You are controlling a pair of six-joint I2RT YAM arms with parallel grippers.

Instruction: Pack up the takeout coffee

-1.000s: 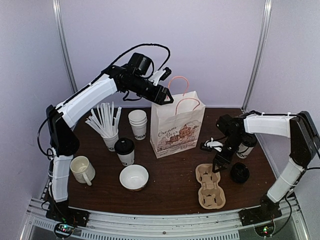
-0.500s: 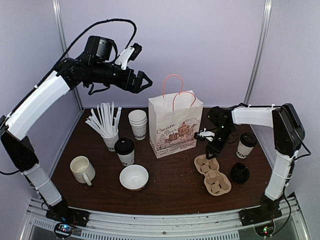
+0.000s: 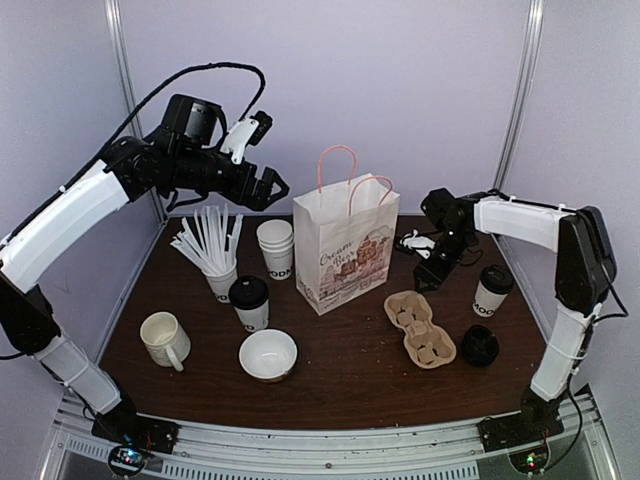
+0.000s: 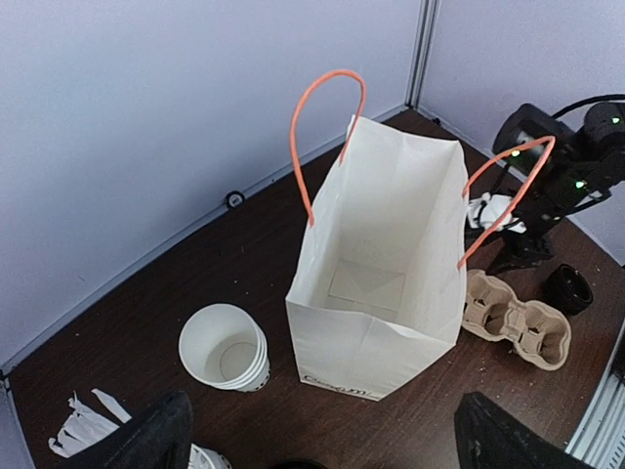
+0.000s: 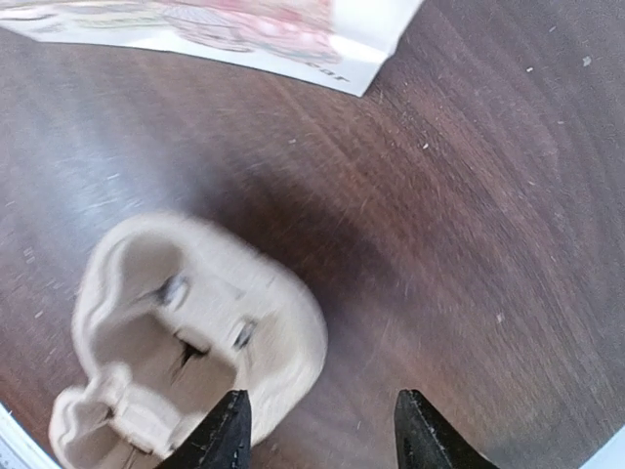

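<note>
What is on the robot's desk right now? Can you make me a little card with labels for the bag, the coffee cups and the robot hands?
bag: paper bag, upright, open, empty inside
left cup: lidded cup, standing left of the bag
right cup: second lidded cup, standing right of the bag
tray: cardboard tray, empty, right of the bag
hands: left gripper open, high up, holding nothing; right gripper open, low by the tray, holding nothing
extras: mug, bowl, cup stack, straws, loose lid
</note>
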